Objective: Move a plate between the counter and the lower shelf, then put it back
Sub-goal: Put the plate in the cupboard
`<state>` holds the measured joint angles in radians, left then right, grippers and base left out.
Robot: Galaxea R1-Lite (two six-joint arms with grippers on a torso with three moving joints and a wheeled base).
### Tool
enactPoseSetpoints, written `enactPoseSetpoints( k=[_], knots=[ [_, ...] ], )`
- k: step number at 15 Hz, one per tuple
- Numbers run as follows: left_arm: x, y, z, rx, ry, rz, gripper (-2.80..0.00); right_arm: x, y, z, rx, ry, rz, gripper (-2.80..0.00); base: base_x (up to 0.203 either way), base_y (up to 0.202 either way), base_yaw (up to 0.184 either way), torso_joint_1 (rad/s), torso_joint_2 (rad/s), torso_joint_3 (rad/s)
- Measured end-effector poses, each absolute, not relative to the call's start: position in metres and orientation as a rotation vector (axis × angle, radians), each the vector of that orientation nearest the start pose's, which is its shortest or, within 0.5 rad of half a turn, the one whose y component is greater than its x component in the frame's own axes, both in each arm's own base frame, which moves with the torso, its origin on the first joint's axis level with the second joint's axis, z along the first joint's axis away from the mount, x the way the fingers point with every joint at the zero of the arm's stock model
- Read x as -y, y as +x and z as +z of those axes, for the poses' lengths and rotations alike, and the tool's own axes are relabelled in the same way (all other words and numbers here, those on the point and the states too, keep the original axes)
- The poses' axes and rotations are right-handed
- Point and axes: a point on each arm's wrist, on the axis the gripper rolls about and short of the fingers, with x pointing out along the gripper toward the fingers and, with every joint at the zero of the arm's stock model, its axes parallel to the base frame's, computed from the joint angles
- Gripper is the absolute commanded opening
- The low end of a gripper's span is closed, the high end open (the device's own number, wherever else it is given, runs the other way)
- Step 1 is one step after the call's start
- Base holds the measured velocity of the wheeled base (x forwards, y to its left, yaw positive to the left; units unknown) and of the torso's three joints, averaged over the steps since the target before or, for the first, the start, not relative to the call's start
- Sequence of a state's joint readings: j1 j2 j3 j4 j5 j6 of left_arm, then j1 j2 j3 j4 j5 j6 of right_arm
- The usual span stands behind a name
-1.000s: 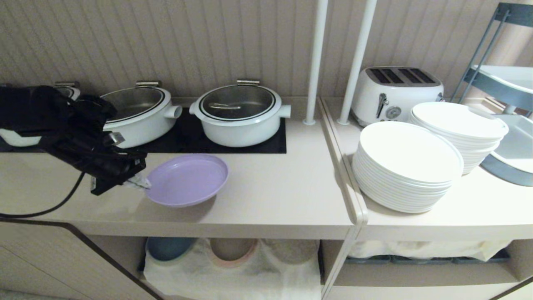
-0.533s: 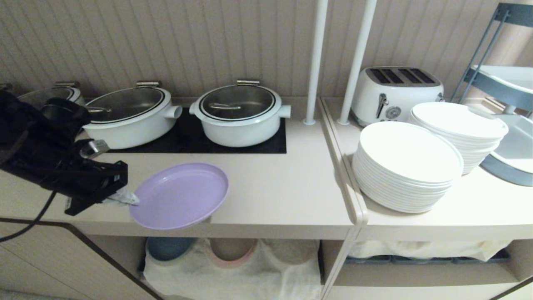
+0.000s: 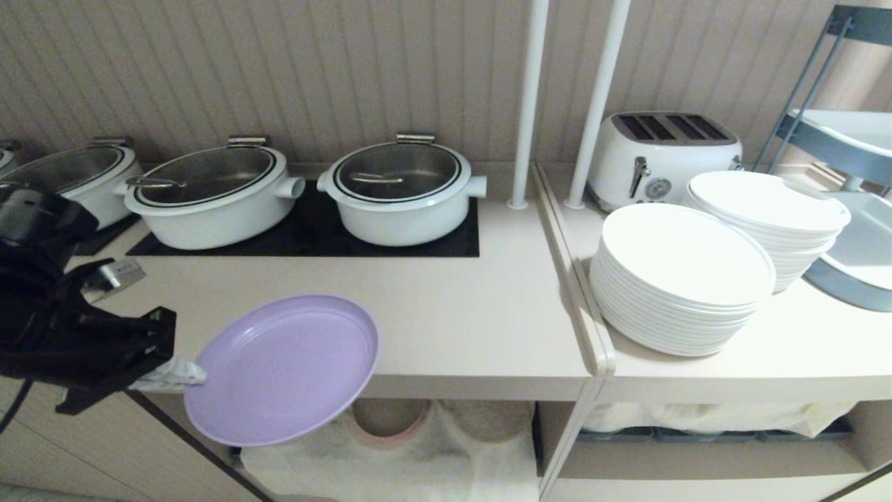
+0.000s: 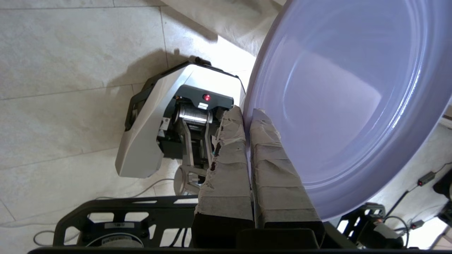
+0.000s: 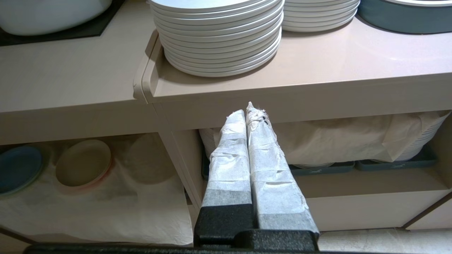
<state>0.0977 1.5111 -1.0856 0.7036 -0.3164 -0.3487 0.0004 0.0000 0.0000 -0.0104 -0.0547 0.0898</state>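
My left gripper [image 3: 182, 374] is shut on the rim of the lavender plate [image 3: 282, 369], which hangs in the air in front of the counter's [image 3: 446, 314] front edge, tilted toward me. Close up, the plate [image 4: 346, 95] rim sits pinched between the two taped fingers [image 4: 226, 165] of the left gripper [image 4: 246, 114]. Below the counter lies the lower shelf [image 3: 390, 453] with its white cloth; the plate hides its left part. My right gripper [image 5: 247, 109] is shut and empty, hanging before the cabinet front.
Three white pots [image 3: 401, 192] stand on black hob panels [image 3: 306, 237] at the counter's back. Two stacks of large white plates [image 3: 679, 279] and a toaster [image 3: 665, 153] fill the right top. A beige-pink plate [image 5: 83, 162] and a blue plate [image 5: 17, 169] lie on the lower shelf.
My left arm has drawn back toward me and slightly up, carrying the plate off the counter top and out past its front edge. The right arm has not moved.
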Motion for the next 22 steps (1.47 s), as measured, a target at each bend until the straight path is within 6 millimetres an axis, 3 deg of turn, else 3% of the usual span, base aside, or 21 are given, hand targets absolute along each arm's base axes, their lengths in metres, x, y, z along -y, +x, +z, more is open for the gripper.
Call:
enactPoseSetpoints(
  k=[9, 15, 22],
  knots=[
    [-0.012, 0.193, 0.211, -1.089, -0.535, -0.009, -2.80, 0.001, -0.023, 0.077, 0.012, 0.090, -0.054, -2.80, 0.000, 0.000, 0.000, 0.000, 0.00, 0.000],
    [-0.010, 0.177, 0.204, -1.048, -0.521, -0.019, -2.80, 0.001, -0.023, 0.077, 0.013, 0.090, -0.054, -2.80, 0.000, 0.000, 0.000, 0.000, 0.00, 0.000],
    [-0.007, 0.145, 0.193, -1.048, -0.430, -0.070, -2.80, 0.001, -0.023, 0.077, 0.012, 0.090, -0.054, -2.80, 0.000, 0.000, 0.000, 0.000, 0.00, 0.000]
  ],
)
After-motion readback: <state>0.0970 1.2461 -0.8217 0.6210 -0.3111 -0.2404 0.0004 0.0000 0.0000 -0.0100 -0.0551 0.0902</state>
